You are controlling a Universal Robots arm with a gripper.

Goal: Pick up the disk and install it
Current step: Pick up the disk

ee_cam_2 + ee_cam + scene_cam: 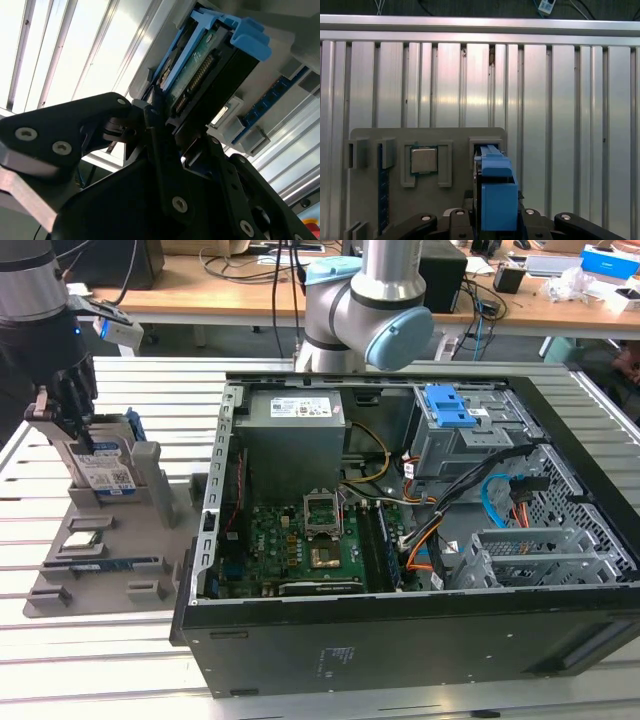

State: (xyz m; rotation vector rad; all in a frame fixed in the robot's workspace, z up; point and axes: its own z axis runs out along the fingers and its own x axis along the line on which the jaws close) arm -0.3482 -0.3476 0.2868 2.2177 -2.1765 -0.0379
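Two fingers [161,147] clasp the disk [104,472], upright in the grey holder [135,540].

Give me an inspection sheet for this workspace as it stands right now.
Surface: slatted metal table, bearing a grey holder and an open computer case.
Job's things: disk standing upright in the holder; drive bay in the case, blue latch on top.
Clutter: processor chip and memory stick resting in the holder.
Grippers: gripper down over the disk.
Cables: orange, blue and black cables inside the case; more lie on the desk behind.
Surroundings: desk behind the table; arm base beside the case.
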